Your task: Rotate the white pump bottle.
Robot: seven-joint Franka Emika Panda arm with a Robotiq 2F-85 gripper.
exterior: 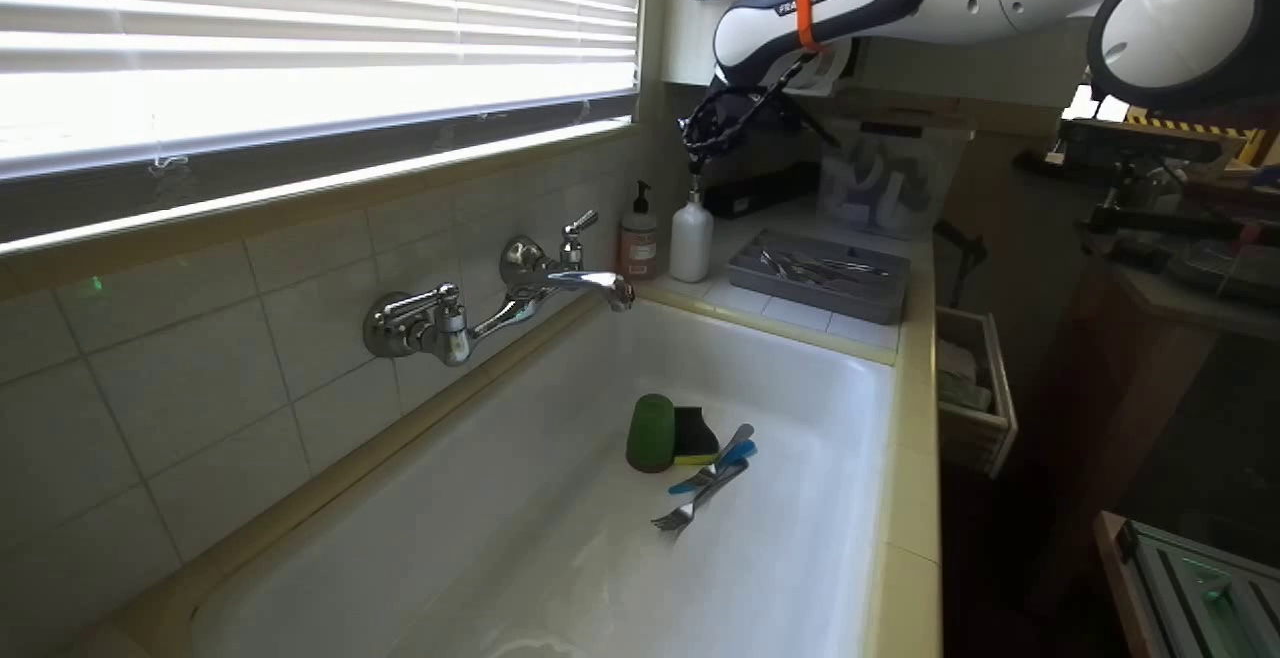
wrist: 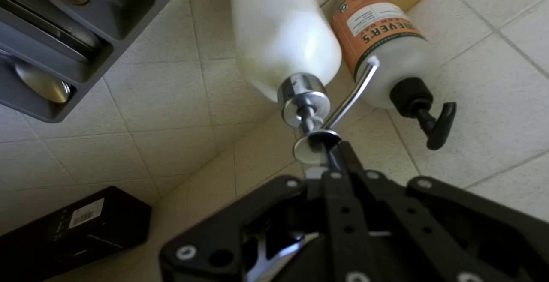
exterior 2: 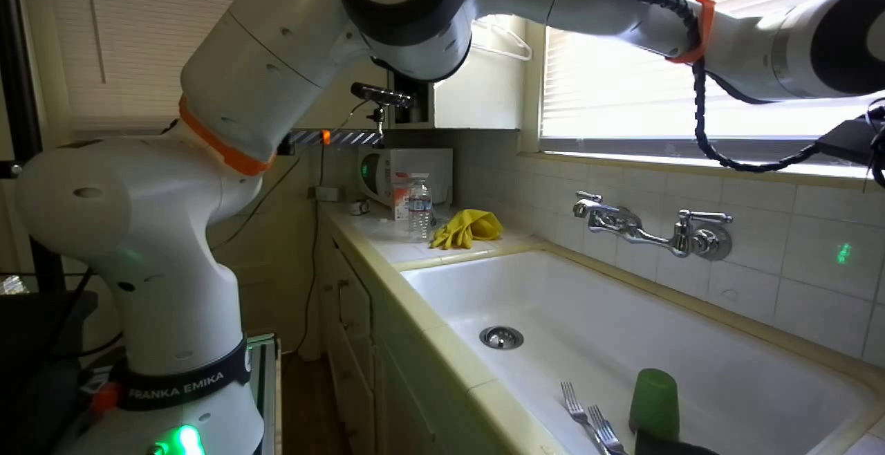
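The white pump bottle (exterior: 691,244) stands upright on the tiled counter at the sink's far end in an exterior view. It also shows in the wrist view (wrist: 281,33), with a silver metal pump, a thin spout and a round flat top. My gripper (exterior: 696,164) points down right above the pump. In the wrist view my fingers (wrist: 336,152) are closed together, their tips at the round top and seemingly touching it. Nothing shows between the fingers. The bottle is out of view in the other picture, where only part of the wrist hardware shows at the right edge.
A brownish pump bottle (exterior: 638,243) stands close beside the white one, near the wall. A grey cutlery tray (exterior: 880,306) is on its other side. A black box (wrist: 107,226) lies behind. The faucet (exterior: 590,283) and sink (exterior: 800,378) are in front.
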